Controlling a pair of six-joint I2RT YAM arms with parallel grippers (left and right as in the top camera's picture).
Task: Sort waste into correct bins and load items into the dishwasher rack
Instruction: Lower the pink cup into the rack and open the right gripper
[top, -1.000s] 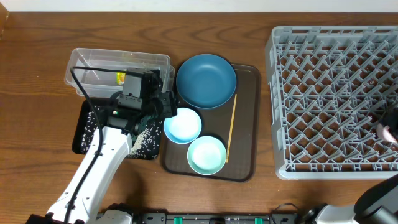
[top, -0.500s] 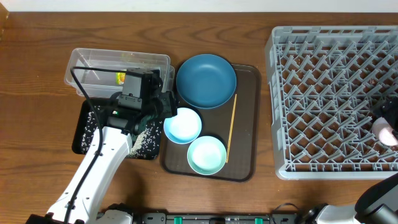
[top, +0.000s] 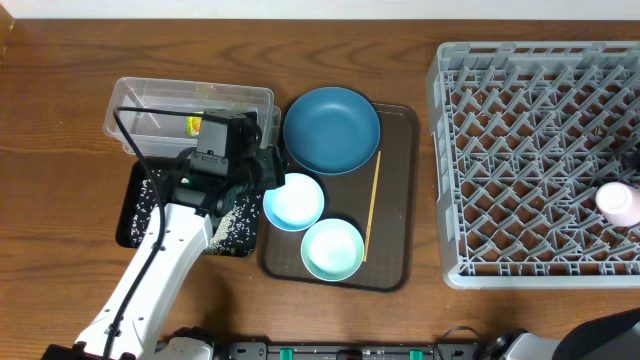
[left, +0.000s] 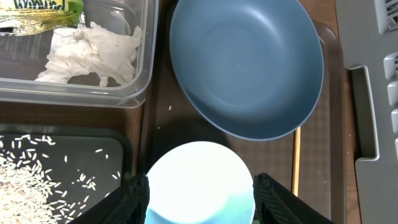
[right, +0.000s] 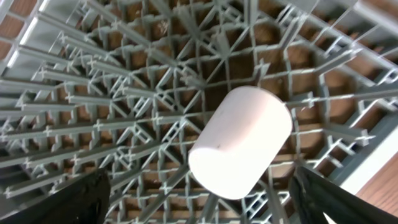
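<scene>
Seeing pink-white cup (right: 240, 141) lying tilted on rack (top: 530, 160) pegs, near its right edge | our right gripper (right: 199, 193) jaws wide apart, cup free | our left gripper (left: 200, 193) jaws above white-blue bowl (left: 199, 186), not touching it

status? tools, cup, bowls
Left tool part open above white-blue bowl. Right tool open, pink cup lying in rack. Mint bowl, plate, stick on tray. Nothing blocking.

Dark printed letters on yellow-green wrapper (left: 40, 6), upper left of left wrist frame, cropped and not legible
</scene>
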